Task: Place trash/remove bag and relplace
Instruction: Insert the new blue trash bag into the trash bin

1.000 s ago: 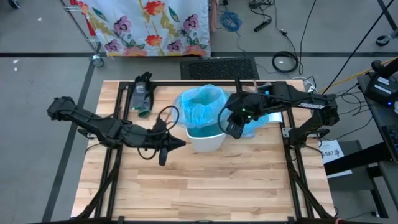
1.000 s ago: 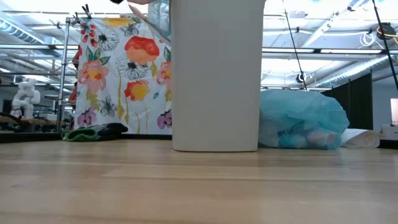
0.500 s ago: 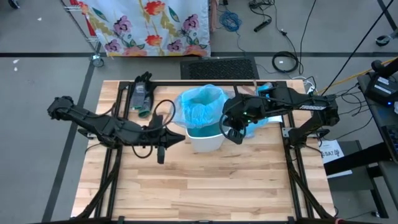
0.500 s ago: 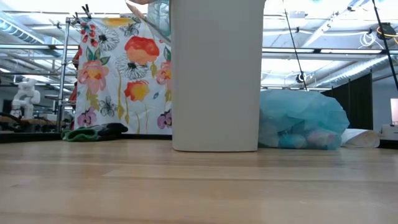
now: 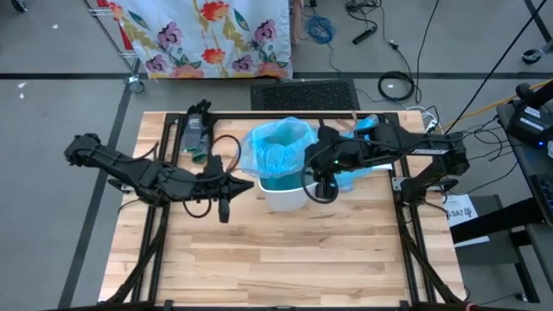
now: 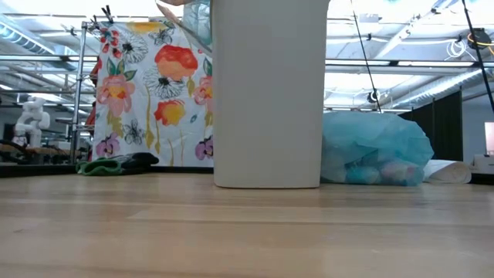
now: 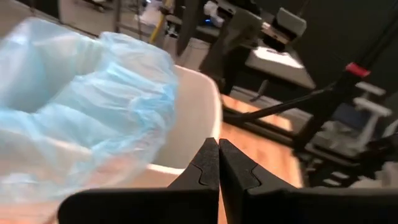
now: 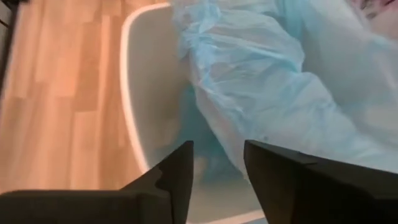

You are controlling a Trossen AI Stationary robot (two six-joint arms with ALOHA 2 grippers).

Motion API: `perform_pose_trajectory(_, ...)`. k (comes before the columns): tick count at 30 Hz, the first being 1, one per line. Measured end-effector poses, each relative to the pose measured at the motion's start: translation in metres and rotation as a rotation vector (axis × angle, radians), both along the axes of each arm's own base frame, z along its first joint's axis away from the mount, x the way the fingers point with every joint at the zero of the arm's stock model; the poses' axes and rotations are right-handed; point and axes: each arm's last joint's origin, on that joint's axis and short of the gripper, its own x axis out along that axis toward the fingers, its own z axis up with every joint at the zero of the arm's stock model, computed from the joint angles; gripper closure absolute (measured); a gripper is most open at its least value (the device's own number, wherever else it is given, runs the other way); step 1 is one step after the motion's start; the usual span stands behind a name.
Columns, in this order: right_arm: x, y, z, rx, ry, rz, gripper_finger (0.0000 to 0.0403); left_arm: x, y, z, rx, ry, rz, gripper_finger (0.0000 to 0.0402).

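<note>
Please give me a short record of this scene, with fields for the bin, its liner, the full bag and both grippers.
bin: white bin, upright at table centre
liner: light-blue liner, partly fitted, one rim side bare
full bag: tied blue bag on the table beside the bin
left gripper: shut, beside the bin
right gripper: open, empty, above the bin's rim

Robotics lab or workshop: pale wooden plank tabletop [image 5: 285,250] on a black metal frame [image 5: 155,242], grey concrete floor [image 5: 52,112] with loose black cables [image 5: 396,85], flowered cloth hung on a metal rack [image 6: 150,96], white humanoid robot figure [image 6: 31,120] in the background, exposed ceiling beams with strip lights [image 6: 401,73].
</note>
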Motion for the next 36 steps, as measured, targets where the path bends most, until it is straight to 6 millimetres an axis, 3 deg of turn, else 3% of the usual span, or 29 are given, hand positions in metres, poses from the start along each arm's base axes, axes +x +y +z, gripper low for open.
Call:
perform_pose_trajectory(10, 0.023, 0.001, -0.021, -0.165, 0.109, 0.146, 0.0248, -0.005, 0.030, 0.006, 0.031, -0.004, 0.128, 0.0401)
perform_pose_trajectory(19, 0.036, -0.003, -0.035, -0.358, 0.190, 0.116, 0.0271, -0.006, 0.035, 0.005, 0.016, 0.024, 0.076, 0.0401)
perform_pose_trajectory(23, 0.039, -0.003, -0.038, -0.375, 0.198, 0.110, 0.0298, -0.007, 0.035, 0.003, 0.012, 0.038, 0.068, 0.0401)
perform_pose_trajectory(28, 0.040, -0.003, -0.039, -0.351, 0.190, 0.081, 0.0388, -0.007, 0.034, 0.002, 0.010, 0.046, 0.056, 0.0402)
perform_pose_trajectory(36, 0.029, 0.005, -0.024, -0.290, 0.127, 0.030, 0.0402, -0.007, 0.034, 0.002, 0.010, 0.046, 0.054, 0.0402)
